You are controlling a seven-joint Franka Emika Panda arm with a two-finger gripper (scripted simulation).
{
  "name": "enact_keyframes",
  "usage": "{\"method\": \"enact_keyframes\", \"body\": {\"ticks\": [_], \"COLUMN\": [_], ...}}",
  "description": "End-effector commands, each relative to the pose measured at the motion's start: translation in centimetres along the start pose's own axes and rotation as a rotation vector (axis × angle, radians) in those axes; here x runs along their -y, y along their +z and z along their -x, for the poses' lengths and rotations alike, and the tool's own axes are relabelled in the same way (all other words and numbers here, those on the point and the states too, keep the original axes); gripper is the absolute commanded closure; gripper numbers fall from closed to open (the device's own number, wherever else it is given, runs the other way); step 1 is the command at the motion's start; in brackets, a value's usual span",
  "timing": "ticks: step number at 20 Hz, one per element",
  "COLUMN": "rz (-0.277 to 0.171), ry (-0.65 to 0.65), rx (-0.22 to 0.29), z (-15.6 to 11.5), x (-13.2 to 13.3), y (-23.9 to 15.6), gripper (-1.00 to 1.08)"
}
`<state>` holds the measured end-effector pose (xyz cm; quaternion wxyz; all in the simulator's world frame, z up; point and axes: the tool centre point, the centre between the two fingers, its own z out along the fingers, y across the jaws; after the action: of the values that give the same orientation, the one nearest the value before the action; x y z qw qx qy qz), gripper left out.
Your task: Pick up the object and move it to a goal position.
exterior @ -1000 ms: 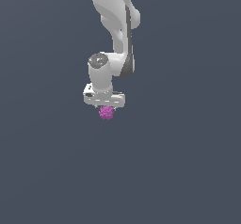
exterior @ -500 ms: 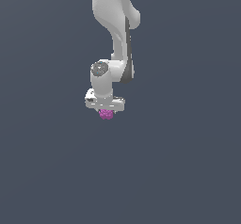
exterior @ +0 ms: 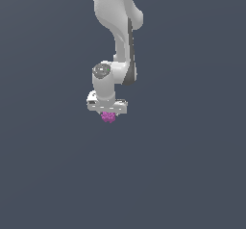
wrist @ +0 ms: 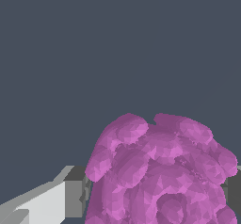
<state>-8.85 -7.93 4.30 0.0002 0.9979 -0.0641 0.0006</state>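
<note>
my gripper [exterior: 109, 113] points straight down and is pinching the object [exterior: 109, 117], a small magenta lumpy cluster that pokes out just below the white gripper body. in the exterior view the object sits right under the gripper's lower edge, touching it, narrower than the gripper, and only its lower part shows. in the wrist view the object [wrist: 162, 171] fills much of the picture close to the camera, its rounded lobes bunched together, and a grey-and-white finger [wrist: 56, 202] lies against it at about 9 o'clock of the cluster; at about 3 o'clock a thin grey sliver at the picture's edge touches the cluster too. from the gripper my wrist rises to a round grey joint [exterior: 102, 70], and from there the white arm [exterior: 117, 11] climbs toward 12 o'clock and leaves the exterior view. around all this is a plain dark blue-grey background [exterior: 192, 165], and i cannot tell whether the object touches any surface.
</note>
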Motion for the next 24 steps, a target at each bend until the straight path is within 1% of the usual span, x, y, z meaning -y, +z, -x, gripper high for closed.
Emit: {"method": "enact_keyframes", "body": {"ticks": [1, 6, 11, 16, 24], "rz": [0.000, -0.001, -0.001, 0.000, 0.001], "ry": [0.000, -0.002, -0.002, -0.001, -0.001], "rx": [0.001, -0.001, -0.001, -0.001, 0.000], "z": [0.0, -0.2, -0.8, -1.9, -4.2], "x": [0.0, 0.6, 2.7, 6.2, 13.4], "y": [0.1, -0.4, -2.0, -4.6, -10.1], "gripper": [1.08, 1.08, 1.08, 1.08, 1.08]}}
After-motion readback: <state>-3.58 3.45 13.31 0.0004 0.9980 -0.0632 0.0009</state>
